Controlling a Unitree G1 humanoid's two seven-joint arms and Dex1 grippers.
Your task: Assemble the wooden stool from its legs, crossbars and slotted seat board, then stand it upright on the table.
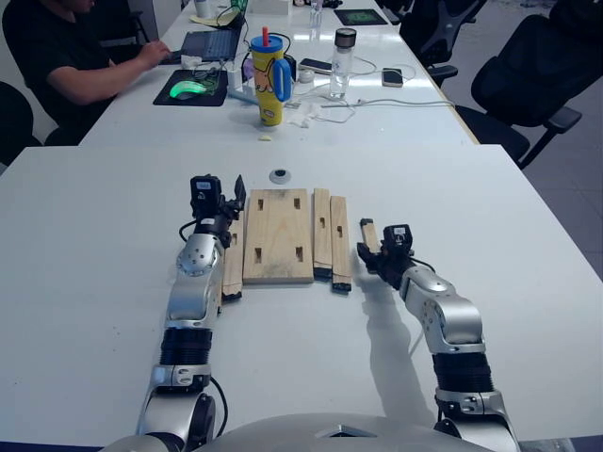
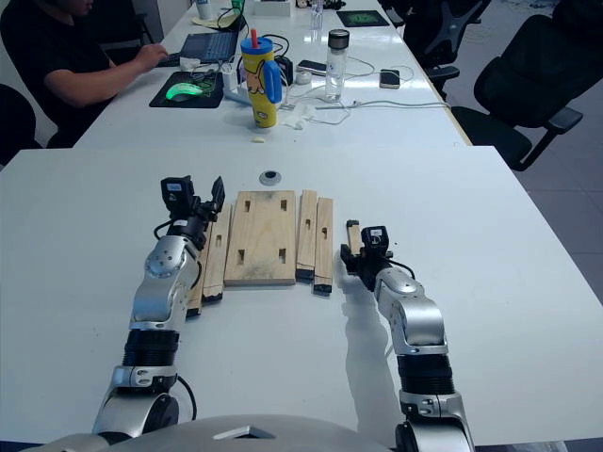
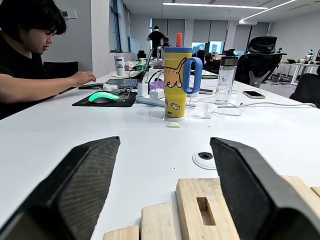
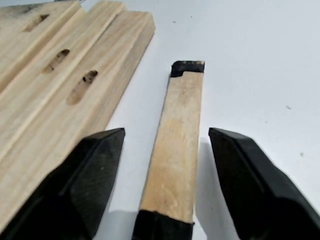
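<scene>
Stool parts flat and unjoined, assembly not begun

Seat (image 1: 278,235) lies flat near the middle of the table (image 1: 94,235), slots up, with nothing fitted into them. Two slotted legs (image 1: 322,231) lie side by side, touching or nearly so, just on its right. Two more strips (image 2: 216,252) lie along its left edge, partly under the left forearm. A short crossbar (image 4: 175,145) with dark ends lies alone on the table, a little further right than the legs and apart from them.

The right gripper (image 1: 369,252) is low over that crossbar. Its fingers are spread, one on each side of the stick, and neither visibly touches it. The left gripper (image 1: 231,202) sits above the far end of the left strips, beside the seat's far left corner. Its fingers are also spread and hold nothing.

By my reading, none of the build is done: no tenon is in a slot, no leg stands, and the seat is not mounted. The step in hand looks like picking up the crossbar. Joining legs to crossbars, seating the board and standing the stool upright all remain.

Beyond the parts, a round grommet (image 1: 279,175) is set in the tabletop. A yellow cup (image 1: 268,80) stands on the next table.
</scene>
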